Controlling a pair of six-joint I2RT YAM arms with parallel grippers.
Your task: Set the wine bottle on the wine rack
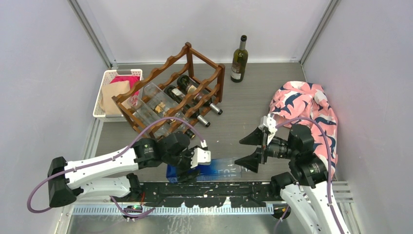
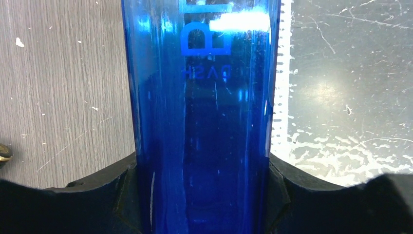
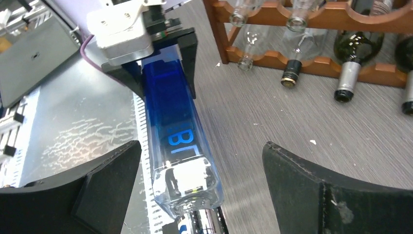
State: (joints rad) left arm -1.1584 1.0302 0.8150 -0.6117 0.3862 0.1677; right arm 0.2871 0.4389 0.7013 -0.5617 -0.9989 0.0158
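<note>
The blue bottle (image 1: 221, 170) (image 2: 202, 122) (image 3: 175, 126) is seen held on its side above the table (image 1: 243, 112), at the near edge, partly over the scuffed metal strip there. Its body is pinched between the black fingers of the left claw (image 1: 191, 168) (image 3: 158, 73), one finger pressed against each side. The right claw (image 1: 240, 153) (image 3: 200, 146) is spread wide near the bottle's free end, with no contact to be seen. Beyond the left arm, the wine rack (image 1: 204, 58) (image 3: 311, 63) is stood at an angle; dark bottles (image 1: 195, 95) and clear bottles (image 1: 156, 105) are laid in it, necks toward the arms. A dark green bottle (image 1: 239, 59) is stood upright by the back wall, apart from the rack. A white basket (image 1: 100, 97) is placed just left of the rack, and a floral cloth (image 1: 307, 107) is heaped at the right.
</note>
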